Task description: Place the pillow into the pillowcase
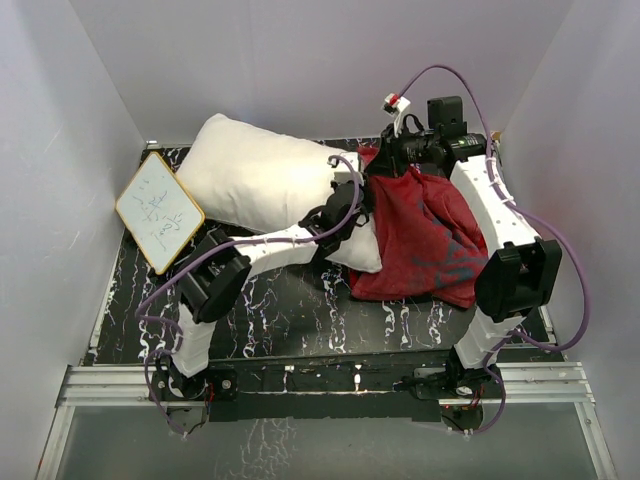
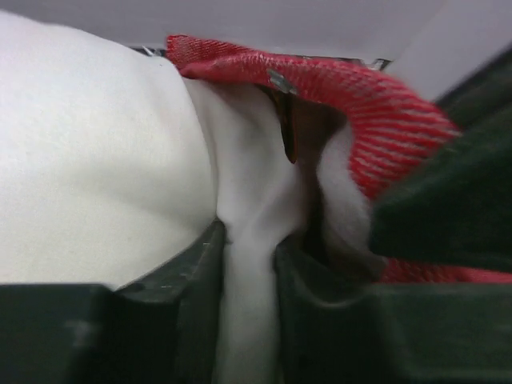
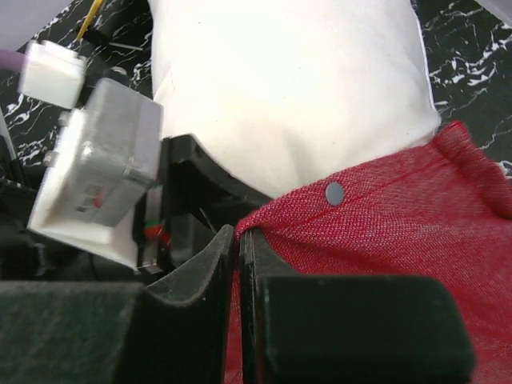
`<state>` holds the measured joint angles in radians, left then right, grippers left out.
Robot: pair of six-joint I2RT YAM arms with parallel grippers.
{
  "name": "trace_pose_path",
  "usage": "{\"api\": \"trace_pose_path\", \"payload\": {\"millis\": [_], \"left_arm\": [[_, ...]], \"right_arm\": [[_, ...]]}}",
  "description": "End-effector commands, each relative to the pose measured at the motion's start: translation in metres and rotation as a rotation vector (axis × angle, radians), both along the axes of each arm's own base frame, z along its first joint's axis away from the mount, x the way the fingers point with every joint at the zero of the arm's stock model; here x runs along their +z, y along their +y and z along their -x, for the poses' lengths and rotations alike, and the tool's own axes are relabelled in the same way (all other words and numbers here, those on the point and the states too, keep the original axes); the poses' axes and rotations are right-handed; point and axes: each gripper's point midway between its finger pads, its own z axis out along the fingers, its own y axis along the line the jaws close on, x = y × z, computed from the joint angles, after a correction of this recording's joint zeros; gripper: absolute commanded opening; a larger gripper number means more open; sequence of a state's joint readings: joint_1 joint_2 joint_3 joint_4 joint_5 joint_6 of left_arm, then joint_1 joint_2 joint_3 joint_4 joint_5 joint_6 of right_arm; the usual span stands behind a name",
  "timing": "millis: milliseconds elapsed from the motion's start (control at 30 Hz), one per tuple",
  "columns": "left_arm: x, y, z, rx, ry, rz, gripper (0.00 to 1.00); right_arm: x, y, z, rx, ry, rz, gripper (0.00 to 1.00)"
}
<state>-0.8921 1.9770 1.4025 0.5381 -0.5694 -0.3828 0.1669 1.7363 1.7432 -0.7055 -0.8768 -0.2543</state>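
Note:
The white pillow (image 1: 255, 175) lies across the back of the black table, its right end at the mouth of the red pillowcase (image 1: 425, 240), which lies at the right with its dull side up. My left gripper (image 1: 345, 200) is slightly open around a fold of the pillow (image 2: 248, 264) near the pillowcase's raised red edge (image 2: 320, 80). My right gripper (image 1: 385, 158) is shut on the pillowcase's rim (image 3: 352, 216), holding it up over the pillow (image 3: 288, 88). A grey snap (image 3: 334, 193) shows on the rim.
A small wood-framed white board (image 1: 159, 211) leans at the left wall. White walls close in the table on three sides. The aluminium rail (image 1: 320, 385) runs along the near edge by the arm bases.

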Motion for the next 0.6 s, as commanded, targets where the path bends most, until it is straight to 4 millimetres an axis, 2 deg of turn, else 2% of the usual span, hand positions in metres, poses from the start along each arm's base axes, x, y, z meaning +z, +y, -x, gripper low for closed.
{"api": "trace_pose_path", "payload": {"millis": [0, 33, 100, 133, 233, 333, 400, 500, 567], "left_arm": [[0.017, -0.022, -0.018, -0.166, 0.037, 0.269, 0.46], [0.016, -0.021, -0.015, -0.22, 0.041, 0.279, 0.61], [0.025, -0.011, -0.004, -0.292, 0.013, 0.249, 0.83], [0.032, -0.004, 0.002, -0.31, -0.01, 0.219, 0.9], [0.058, 0.015, 0.027, -0.417, -0.076, 0.104, 0.95], [0.076, 0.029, 0.063, -0.566, -0.09, -0.021, 0.95], [0.075, 0.039, 0.09, -0.65, -0.056, -0.092, 0.91], [0.055, 0.061, 0.129, -0.73, 0.071, -0.169, 0.79], [0.038, 0.075, 0.155, -0.775, 0.139, -0.194, 0.64]], "right_arm": [[-0.003, -0.01, -0.012, -0.06, -0.009, -0.013, 0.08], [-0.012, -0.013, -0.014, -0.068, 0.01, -0.008, 0.08], [-0.024, -0.02, -0.016, -0.083, 0.031, 0.001, 0.08], [-0.029, -0.022, -0.017, -0.091, 0.035, 0.006, 0.08], [-0.04, -0.027, -0.017, -0.098, 0.046, 0.013, 0.08], [-0.046, -0.027, -0.015, -0.093, 0.053, 0.016, 0.08], [-0.044, -0.026, -0.014, -0.088, 0.05, 0.011, 0.08], [-0.039, -0.024, -0.009, -0.072, 0.043, -0.005, 0.08], [-0.036, -0.022, -0.006, -0.062, 0.047, -0.019, 0.08]]}}
